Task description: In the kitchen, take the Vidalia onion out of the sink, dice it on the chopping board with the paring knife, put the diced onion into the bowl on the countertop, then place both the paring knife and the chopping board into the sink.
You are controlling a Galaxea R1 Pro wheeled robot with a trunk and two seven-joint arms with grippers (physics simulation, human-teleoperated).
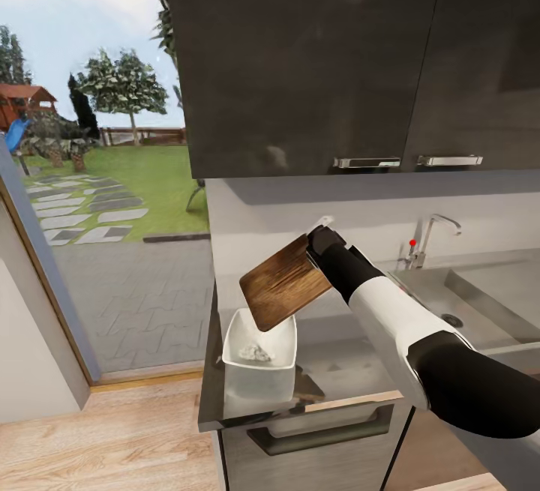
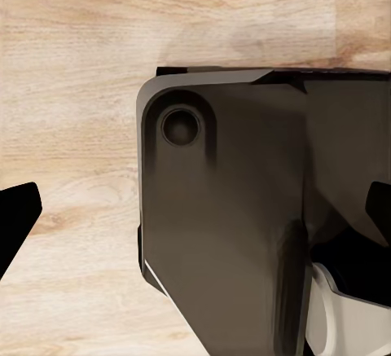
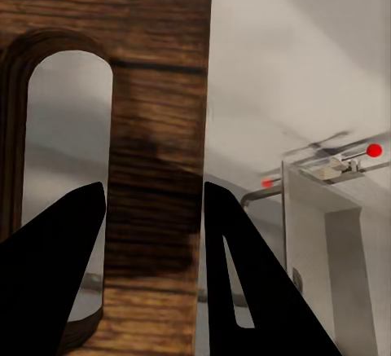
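In the head view my right gripper (image 1: 310,252) is shut on the slot end of the chopping board (image 1: 283,282). The board hangs tilted in the air, its low end just above the bowl (image 1: 259,362). A pale heap of diced bits (image 1: 255,352) lies in the bowl on the countertop (image 1: 360,356). In the right wrist view the fingers (image 3: 244,291) clamp the board's strip (image 3: 155,209) beside its slot. The sink (image 1: 480,303) and its tap (image 1: 429,240) lie to the right. My left gripper (image 2: 195,217) stands open over the wood floor. The whole onion and the paring knife are out of view.
Glossy dark upper cabinets (image 1: 337,64) hang right above the raised board. A glass door (image 1: 97,199) on the left looks out on a garden. The counter's left end (image 1: 206,401) drops to the wood floor (image 1: 97,438). The robot's dark base (image 2: 228,234) sits under the left gripper.
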